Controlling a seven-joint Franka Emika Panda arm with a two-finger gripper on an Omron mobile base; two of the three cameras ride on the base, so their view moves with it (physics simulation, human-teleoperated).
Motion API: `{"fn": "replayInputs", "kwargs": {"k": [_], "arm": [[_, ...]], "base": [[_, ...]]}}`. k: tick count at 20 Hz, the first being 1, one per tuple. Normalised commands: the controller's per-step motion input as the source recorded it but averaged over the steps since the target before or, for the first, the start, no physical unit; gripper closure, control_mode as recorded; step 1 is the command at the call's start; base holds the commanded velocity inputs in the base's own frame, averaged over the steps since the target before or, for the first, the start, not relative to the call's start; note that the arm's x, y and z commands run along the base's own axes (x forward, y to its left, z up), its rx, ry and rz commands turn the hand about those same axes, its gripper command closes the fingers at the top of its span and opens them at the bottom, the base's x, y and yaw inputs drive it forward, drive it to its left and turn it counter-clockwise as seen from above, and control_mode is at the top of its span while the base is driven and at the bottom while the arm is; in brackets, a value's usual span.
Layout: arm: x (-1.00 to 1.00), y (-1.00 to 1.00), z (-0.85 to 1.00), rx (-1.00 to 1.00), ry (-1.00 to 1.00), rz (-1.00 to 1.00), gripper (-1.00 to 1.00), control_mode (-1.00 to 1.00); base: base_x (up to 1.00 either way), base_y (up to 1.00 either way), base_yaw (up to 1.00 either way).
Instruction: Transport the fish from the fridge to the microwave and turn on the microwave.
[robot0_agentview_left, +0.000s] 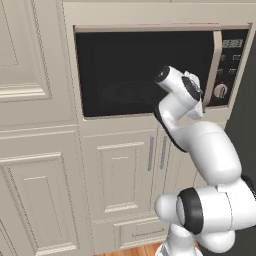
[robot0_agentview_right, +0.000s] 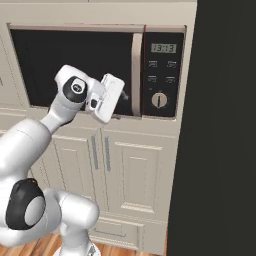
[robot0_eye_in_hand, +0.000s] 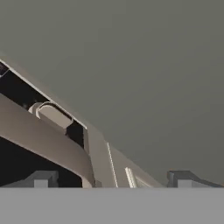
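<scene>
Fish is nowhere to be made out in these pictures, so whether it already lies behind the dark glass of the microwave (robot0_agentview_right: 80, 70) cannot be told; the glass is too dark to show anything inside; the microwave door looks closed, flush in its beige frame, with the curved handle (robot0_agentview_right: 136, 75) at its right edge beside the black control panel (robot0_agentview_right: 163, 75); the display on that panel is lit, though whether the oven is running I cannot tell; the gripper (robot0_agentview_right: 121, 96) hangs right at the lower end of the handle, its fingers spread wide and holding nothing, and in the hand view the handle (robot0_eye_in_hand: 48, 144) runs close past the left fingertip (robot0_eye_in_hand: 40, 180); my judgement is that the carrying part is either finished or hidden, and what is left is work at the door or the knob (robot0_agentview_right: 159, 99); cream cabinet doors (robot0_agentview_left: 120, 175) sit below.
</scene>
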Motion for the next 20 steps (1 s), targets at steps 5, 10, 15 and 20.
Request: {"fn": "replayInputs", "kwargs": {"k": [5,10,15,20], "arm": [[0.16,-0.15,0.00,0.15,0.05,0.13,-1.00,-1.00],[0.21,-0.07,-0.02,0.17,0.03,0.16,-1.00,-1.00],[0.26,-0.01,-0.05,0.17,0.03,0.17,-1.00,-1.00],[0.16,0.00,-0.03,0.13,0.05,0.18,-1.00,-1.00]], "base": [[0.00,0.00,0.00],[0.00,0.00,0.00],[0.00,0.00,0.00],[0.00,0.00,0.00]]}}
